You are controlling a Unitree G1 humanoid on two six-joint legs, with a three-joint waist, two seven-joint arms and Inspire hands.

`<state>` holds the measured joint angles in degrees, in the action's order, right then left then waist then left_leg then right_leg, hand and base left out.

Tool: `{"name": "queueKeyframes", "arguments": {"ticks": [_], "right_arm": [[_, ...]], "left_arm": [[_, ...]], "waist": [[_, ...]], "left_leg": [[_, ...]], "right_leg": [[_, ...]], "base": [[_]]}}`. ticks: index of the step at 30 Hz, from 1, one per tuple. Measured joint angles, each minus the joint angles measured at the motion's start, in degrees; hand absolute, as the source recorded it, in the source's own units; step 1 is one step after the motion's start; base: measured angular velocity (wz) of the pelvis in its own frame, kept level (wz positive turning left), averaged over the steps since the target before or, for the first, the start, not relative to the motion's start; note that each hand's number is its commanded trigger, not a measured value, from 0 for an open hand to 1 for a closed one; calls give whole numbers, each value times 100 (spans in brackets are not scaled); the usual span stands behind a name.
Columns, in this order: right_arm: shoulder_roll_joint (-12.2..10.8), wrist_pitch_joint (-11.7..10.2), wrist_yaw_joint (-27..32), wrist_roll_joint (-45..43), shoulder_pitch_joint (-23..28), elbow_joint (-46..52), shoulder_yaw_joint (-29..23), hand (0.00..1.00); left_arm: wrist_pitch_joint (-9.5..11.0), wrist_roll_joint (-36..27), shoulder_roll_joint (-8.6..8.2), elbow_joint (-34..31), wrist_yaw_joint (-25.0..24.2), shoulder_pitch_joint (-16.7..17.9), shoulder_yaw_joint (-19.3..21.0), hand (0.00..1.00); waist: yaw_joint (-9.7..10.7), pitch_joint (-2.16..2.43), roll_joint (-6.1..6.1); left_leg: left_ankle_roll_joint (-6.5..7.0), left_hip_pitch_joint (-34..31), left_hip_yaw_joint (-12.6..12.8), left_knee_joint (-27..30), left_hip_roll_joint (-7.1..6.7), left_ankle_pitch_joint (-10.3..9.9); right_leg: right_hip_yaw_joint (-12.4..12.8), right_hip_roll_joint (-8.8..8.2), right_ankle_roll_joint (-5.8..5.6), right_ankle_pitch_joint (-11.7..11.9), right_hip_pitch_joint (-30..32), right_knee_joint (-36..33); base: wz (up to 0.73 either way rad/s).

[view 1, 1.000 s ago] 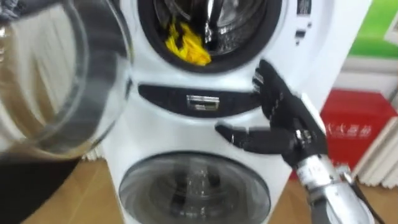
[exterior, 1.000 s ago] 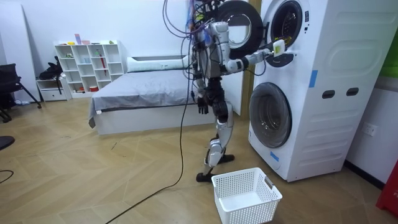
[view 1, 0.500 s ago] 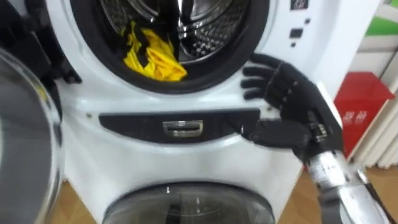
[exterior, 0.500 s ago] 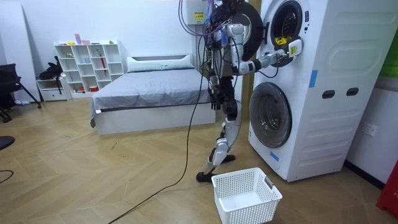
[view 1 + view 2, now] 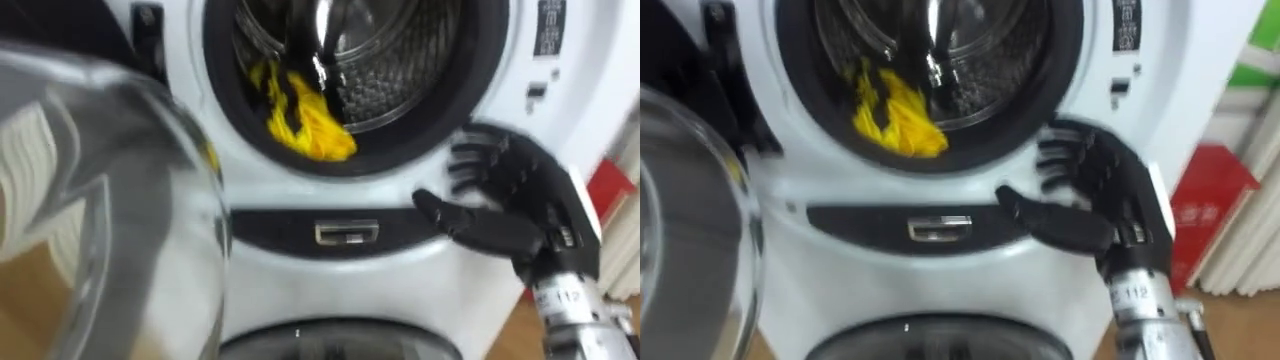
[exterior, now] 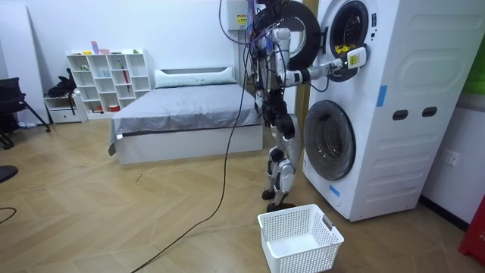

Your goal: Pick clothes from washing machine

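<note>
A yellow garment lies at the lower left of the open upper drum, draped over the dark door seal. My right hand is open in front of the washer's white front panel, just below and right of the drum opening, fingers spread and thumb pointing left. It holds nothing. In the room view I stand close to the stacked washing machine, right hand raised to the upper drum and left hand hanging by my side.
The upper machine's glass door swings open at my left. A dark control strip sits under the drum, with the lower machine's door beneath. A white laundry basket stands on the wooden floor by my feet. A red box is at the right.
The view has shifted as I stepped closer to the machine. My right hand has stayed open and moved slightly lower and right of the drum rim.
</note>
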<state>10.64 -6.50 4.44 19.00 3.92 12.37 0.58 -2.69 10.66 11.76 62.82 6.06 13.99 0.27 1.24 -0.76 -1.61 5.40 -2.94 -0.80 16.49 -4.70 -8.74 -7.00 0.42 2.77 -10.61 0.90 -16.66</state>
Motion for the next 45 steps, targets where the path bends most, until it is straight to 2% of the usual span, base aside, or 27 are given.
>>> {"name": "queueKeyframes", "arguments": {"ticks": [1, 3, 7, 9, 12, 13, 14, 17, 19, 22, 26, 29, 35, 41, 44, 45], "right_arm": [[1, 0, 1, -26, -1, 51, -2, 0], [-2, 0, -7, -55, 0, 122, 3, 0], [64, 5, -127, 0, -1, 180, 18, 0], [89, 7, -225, 85, 0, 183, 41, 0], [109, 35, -487, 156, 1, 185, -20, 0], [128, 63, -578, 146, 1, 220, -26, 0], [159, 128, -667, 163, 13, 337, -1, 0], [326, 152, -964, 199, 121, 687, 193, 0], [337, 150, -1098, 199, 122, 704, 218, 0], [339, 145, -1443, 211, 122, 738, 283, 0], [393, 163, -1961, 321, 177, 858, 516, 0], [440, 159, -2190, 325, 185, 862, 608, 0], [425, 147, -2475, 336, 186, 862, 751, 0], [376, 149, -2626, 317, 186, 870, 788, 0], [370, 150, -2685, 315, 186, 895, 862, 0], [376, 155, -2731, 315, 186, 908, 897, 0]], "left_arm": [[6, 57, -16, -1, -1, 81, 2, 0], [6, 139, -57, 8, -16, 180, 10, 0], [31, 137, -122, 26, -131, 177, 9, 0], [58, 137, -134, 26, -153, 155, 8, 0], [65, 133, -135, 29, -212, 86, 8, 0], [65, 132, -135, 28, -261, 73, 10, 0], [65, 131, -131, 21, -300, 65, 12, 0], [63, 132, -127, 18, -316, 1, -40, 0], [62, 114, -120, 29, -304, -73, -93, 0], [74, 78, -92, 28, -298, -290, -120, 0], [209, 14, 43, 16, -279, -530, -325, 0], [265, 5, 71, 16, -280, -567, -415, 0], [307, -218, 92, 18, -278, -567, -503, 0], [353, -219, 99, 22, -259, -541, -505, 0], [364, -219, 98, 22, -245, -552, -506, 0], [370, -218, 97, 22, -246, -561, -514, 0]], "waist": [[-31, 19, -22], [-50, 23, -29], [-181, 35, -31], [-178, 38, -30], [-88, 46, 4], [-76, 62, 19], [-70, 63, 40], [-32, 69, 58], [0, 76, 62], [10, 81, 45], [1, 102, -25], [-20, 124, -77], [-27, 102, -127], [-58, 102, -128], [-118, 101, -129], [-152, 101, -130]], "left_leg": [[-4, -73, -45, 22, 12, 2], [-65, -159, -85, 29, 39, 40], [-154, -237, -71, 25, 136, 83], [-212, -249, -23, 28, 196, 101], [-308, -310, 115, 122, 344, 83], [-362, -338, 241, 163, 432, 45], [-400, -359, 312, 190, 491, 16], [-441, -341, 414, 193, 542, -10], [-472, -325, 520, 152, 612, 8], [-532, -243, 551, -5, 611, 66], [-599, -164, 594, -143, 613, 122], [-646, -126, 624, -166, 648, 189], [-677, -31, 838, -94, 717, 214], [-691, -17, 1028, -99, 756, 223], [-693, -16, 1061, -99, 781, 222], [-696, 0, 1167, -96, 797, 224]], "right_leg": [[-123, -27, 12, 18, 25, 14], [-222, -19, 55, 74, 67, 71], [-500, -36, 127, 114, 114, 117], [-608, -35, 173, 122, 101, 143], [-1051, -73, 221, 132, 38, 291], [-1291, -120, 231, 123, 15, 313], [-1398, -127, 242, 113, 2, 322], [-1501, -120, 230, 93, -75, 332], [-1522, -112, 242, 74, -112, 331], [-1480, -103, 282, 63, -114, 336], [-1452, -72, 352, 17, -115, 338], [-1422, -20, 402, 10, -135, 390], [-1423, 14, 482, -49, -156, 402], [-1453, 53, 522, -40, -196, 490], [-1457, 74, 548, -40, -199, 505], [-1458, 76, 558, -44, -199, 505]], "base": [[7], [8], [2], [12], [21], [11], [4], [14], [10], [-5], [-6], [-7], [-1], [1], [0], [0]]}}
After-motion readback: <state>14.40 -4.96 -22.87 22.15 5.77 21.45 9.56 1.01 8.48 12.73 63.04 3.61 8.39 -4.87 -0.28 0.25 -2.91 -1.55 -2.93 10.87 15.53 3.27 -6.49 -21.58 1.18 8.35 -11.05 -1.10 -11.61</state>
